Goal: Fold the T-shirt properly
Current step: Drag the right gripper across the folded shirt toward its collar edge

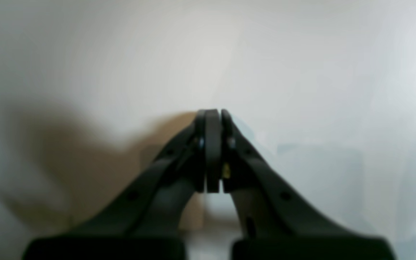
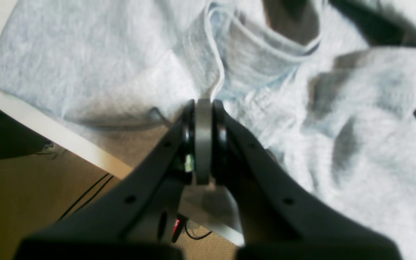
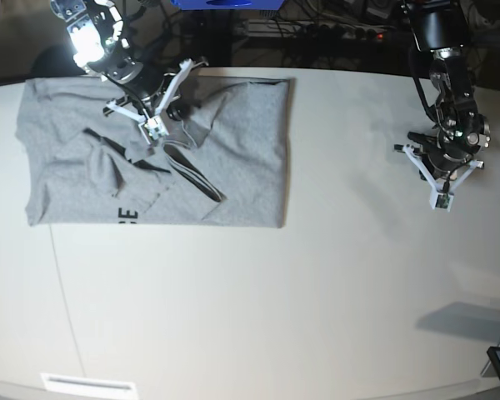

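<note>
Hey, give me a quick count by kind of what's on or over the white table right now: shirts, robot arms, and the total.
Grey T-shirt: 1
Robot arms over the table: 2
Total: 3

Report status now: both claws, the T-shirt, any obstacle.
Left claw shut, empty, over bare table. Right claw shut above the T-shirt, which lies rumpled, partly folded. No obstacle seen.
</note>
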Tool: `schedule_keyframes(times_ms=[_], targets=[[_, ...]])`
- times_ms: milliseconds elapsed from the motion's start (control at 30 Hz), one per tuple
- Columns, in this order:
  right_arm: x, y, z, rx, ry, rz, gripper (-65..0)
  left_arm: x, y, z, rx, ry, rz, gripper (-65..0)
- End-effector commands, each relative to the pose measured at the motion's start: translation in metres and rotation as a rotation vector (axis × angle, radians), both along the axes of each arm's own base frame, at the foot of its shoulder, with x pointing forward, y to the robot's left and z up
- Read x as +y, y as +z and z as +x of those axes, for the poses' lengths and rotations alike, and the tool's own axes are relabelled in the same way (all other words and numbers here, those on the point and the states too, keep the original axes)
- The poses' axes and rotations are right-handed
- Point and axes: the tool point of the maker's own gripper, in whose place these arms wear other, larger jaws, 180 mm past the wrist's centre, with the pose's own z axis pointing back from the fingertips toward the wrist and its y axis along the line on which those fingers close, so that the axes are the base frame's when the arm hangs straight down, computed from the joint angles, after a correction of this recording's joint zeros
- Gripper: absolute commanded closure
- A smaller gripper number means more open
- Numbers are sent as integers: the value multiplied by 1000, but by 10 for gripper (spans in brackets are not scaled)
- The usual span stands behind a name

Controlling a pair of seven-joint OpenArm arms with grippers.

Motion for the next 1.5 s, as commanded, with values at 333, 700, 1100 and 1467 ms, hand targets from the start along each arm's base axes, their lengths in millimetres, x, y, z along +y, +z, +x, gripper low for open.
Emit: schedule_keyframes(times_ms=[333, 700, 1100, 1467], targets=[[-25, 12, 3, -87, -86, 9, 0, -29, -62, -43, 227, -93, -42, 0], [-21, 3, -17, -27, -85, 18, 0, -28, -59, -35, 212, -91, -40, 0], [-12, 0, -29, 14, -103, 43, 0, -30, -60, -35, 217, -99, -41, 0], [-37, -3, -25, 27, -255, -6, 0, -30, -59, -34, 217, -100, -41, 0]])
